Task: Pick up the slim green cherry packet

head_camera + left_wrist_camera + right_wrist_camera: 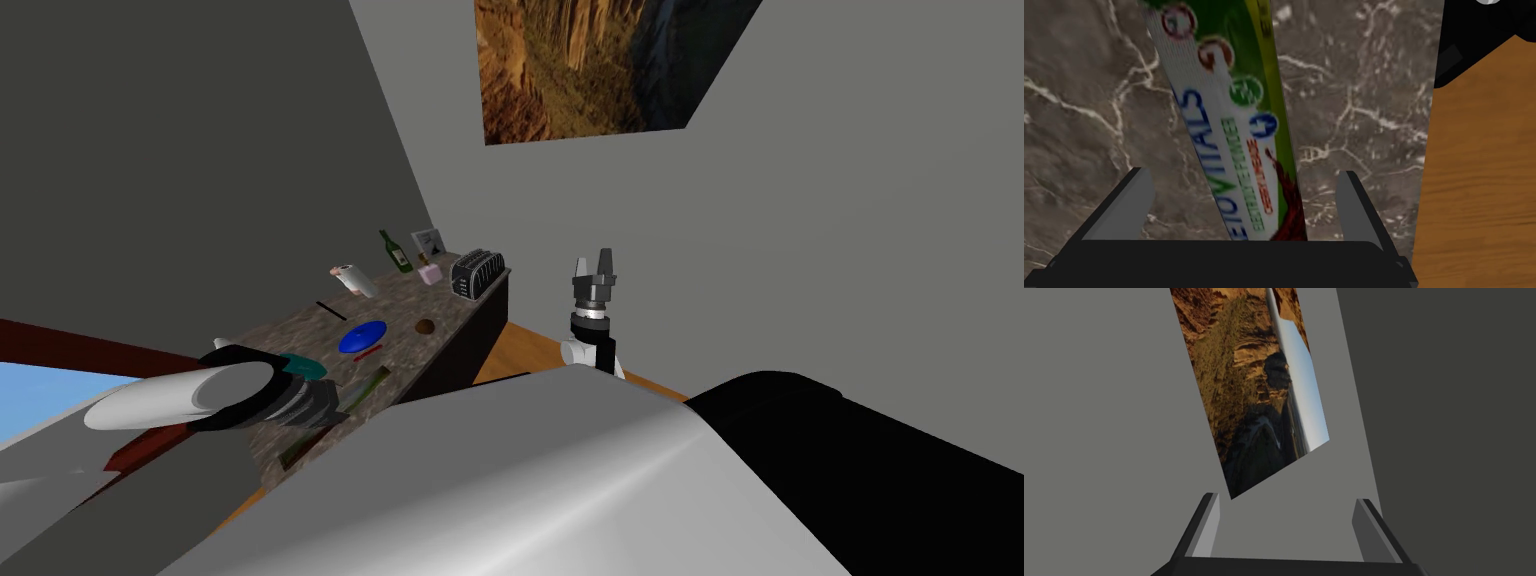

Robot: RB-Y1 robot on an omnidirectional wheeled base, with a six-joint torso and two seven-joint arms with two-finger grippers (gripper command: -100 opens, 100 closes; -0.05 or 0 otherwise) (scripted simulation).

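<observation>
- Left wrist view: one green packet [1224, 100] lies on the marble counter [1349, 100], untouched between the two spread fingers of the left gripper [1245, 172]
- Right gripper [594, 262], at the counter's 3 o'clock: two fingers apart, empty

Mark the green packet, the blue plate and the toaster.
green packet [1233, 125], left wrist view, middle of its printed face.
blue plate [362, 337], head view, its centre.
toaster [476, 272], head view, middle of its body.
</observation>
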